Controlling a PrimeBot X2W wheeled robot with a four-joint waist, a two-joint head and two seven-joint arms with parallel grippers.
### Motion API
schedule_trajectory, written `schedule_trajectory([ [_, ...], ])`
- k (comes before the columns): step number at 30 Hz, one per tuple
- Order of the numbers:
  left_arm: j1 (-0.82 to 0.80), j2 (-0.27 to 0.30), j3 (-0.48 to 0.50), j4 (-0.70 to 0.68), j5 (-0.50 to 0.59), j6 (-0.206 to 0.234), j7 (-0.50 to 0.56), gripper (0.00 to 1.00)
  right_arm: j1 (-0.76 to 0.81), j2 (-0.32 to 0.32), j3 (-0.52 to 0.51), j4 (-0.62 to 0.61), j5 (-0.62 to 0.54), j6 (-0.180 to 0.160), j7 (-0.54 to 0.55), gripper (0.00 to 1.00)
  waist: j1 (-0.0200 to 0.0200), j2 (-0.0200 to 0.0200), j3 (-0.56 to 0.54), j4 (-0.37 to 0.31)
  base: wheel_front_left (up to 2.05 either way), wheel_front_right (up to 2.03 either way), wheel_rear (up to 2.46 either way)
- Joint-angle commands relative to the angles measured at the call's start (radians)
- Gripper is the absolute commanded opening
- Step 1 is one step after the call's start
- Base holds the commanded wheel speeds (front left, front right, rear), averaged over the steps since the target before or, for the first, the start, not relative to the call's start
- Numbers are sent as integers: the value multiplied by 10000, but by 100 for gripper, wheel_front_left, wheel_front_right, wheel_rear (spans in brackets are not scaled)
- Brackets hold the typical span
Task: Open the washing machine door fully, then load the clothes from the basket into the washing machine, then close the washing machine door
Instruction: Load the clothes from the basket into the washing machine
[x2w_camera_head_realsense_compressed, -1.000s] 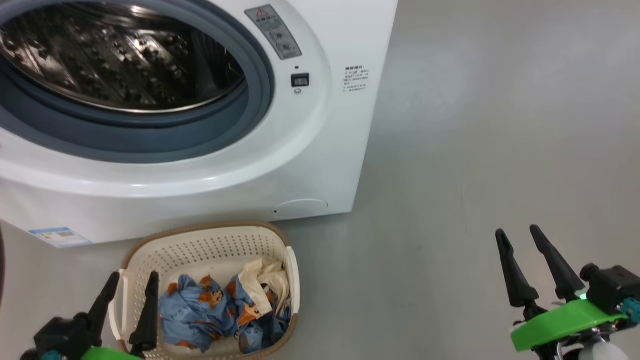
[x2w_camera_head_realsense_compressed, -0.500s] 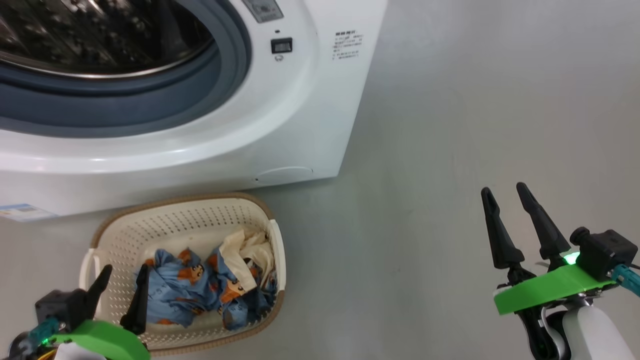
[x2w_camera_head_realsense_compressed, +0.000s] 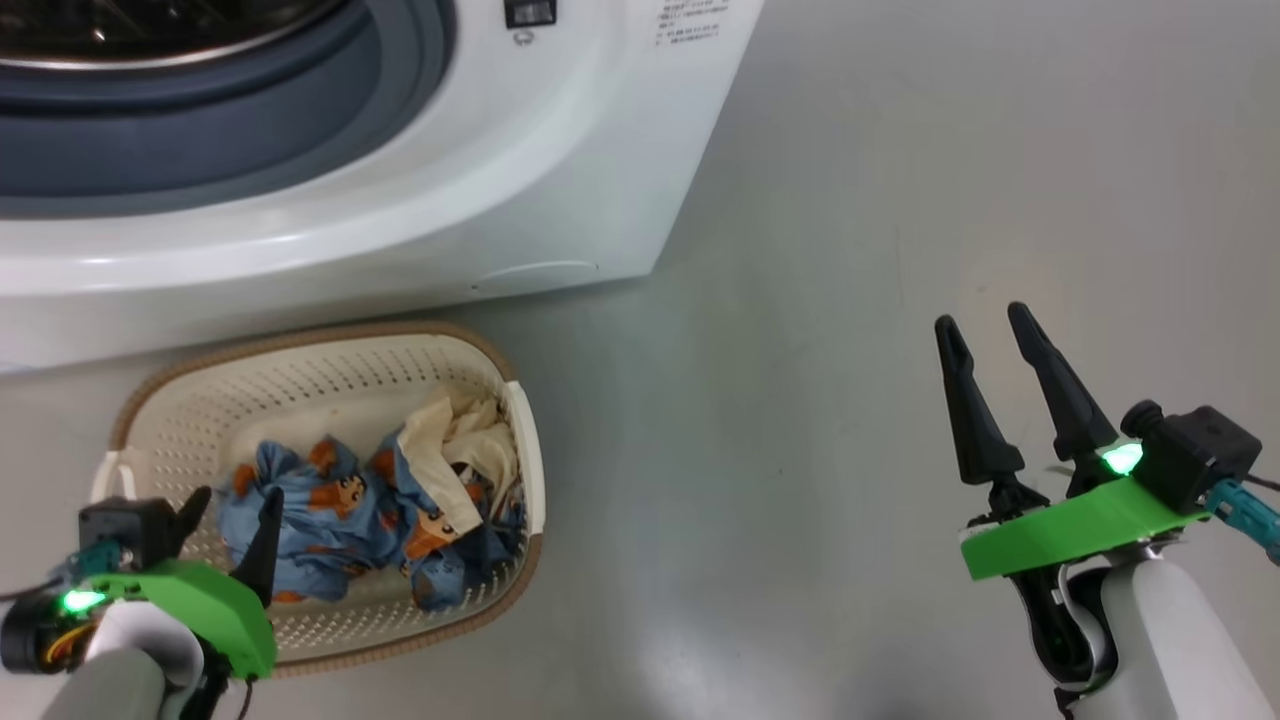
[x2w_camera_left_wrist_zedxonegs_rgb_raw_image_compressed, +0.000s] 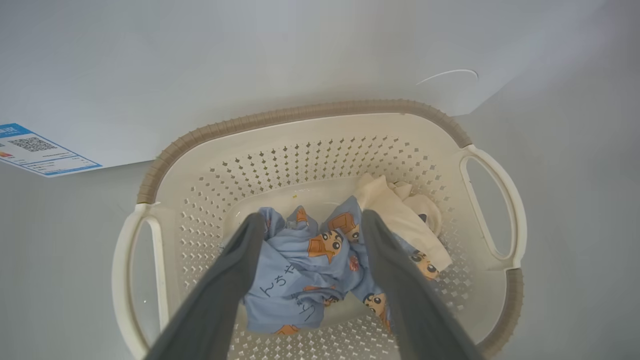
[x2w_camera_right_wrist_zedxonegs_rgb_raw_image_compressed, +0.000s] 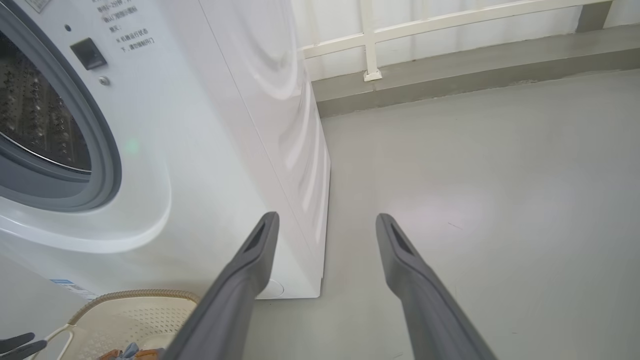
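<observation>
White washing machine (x2w_camera_head_realsense_compressed: 560, 150), head view: standing at the top on the grey floor (x2w_camera_head_realsense_compressed: 850, 300), its grey rubber gasket (x2w_camera_head_realsense_compressed: 200, 170) lying uncovered.
Basket (x2w_camera_head_realsense_compressed: 300, 345), head view: sitting on the floor just in front of the machine, holding the clothes (x2w_camera_head_realsense_compressed: 330, 510), blue printed garments bunched with a cream cloth (x2w_camera_head_realsense_compressed: 455, 450) at their right.
Left claw (x2w_camera_head_realsense_compressed: 236, 497), head view: hanging over the basket's near-left part, fingers standing apart, gripping nothing.
Right claw (x2w_camera_head_realsense_compressed: 982, 322), head view: hovering over bare floor well apart from the basket, fingers spread, carrying nothing.
Clothes, left wrist view: lying on the basket's bottom, showing between the two spread fingers (x2w_camera_left_wrist_zedxonegs_rgb_raw_image_compressed: 230, 270); whether the tips are touching fabric I cannot tell.
Machine front, left wrist view: showing its blue label (x2w_camera_left_wrist_zedxonegs_rgb_raw_image_compressed: 35, 150) and round cap (x2w_camera_left_wrist_zedxonegs_rgb_raw_image_compressed: 450, 75) just behind the basket.
Drum (x2w_camera_right_wrist_zedxonegs_rgb_raw_image_compressed: 35, 115), right wrist view: showing bare steel through the uncovered mouth; a white railing (x2w_camera_right_wrist_zedxonegs_rgb_raw_image_compressed: 450, 20) is running behind.
Done: opening the door is looking finished, judging from that uncovered mouth.
In hand: the left claw seems to be lining up for a pick.
Left: the clothes are all sitting in the basket, so loading and closing the door are both waiting.
</observation>
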Motion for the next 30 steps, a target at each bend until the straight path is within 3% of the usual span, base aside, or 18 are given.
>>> schedule_trajectory([
  [1,-256,452,130,107,-172,-14,-66,100,-84,3,245,-273,-166,29,-120,100,0,-1,352,-102,0,0,0],
  [12,-1443,737,-1835,1751,-1239,-14,122,100,-426,143,356,-362,-233,29,-120,100,0,-1,1077,-160,0,0,0],
  [30,-2625,1134,-3937,2418,-2654,-14,519,100,-765,248,498,-482,-313,29,-120,100,0,-1,2065,-135,0,0,0],
])
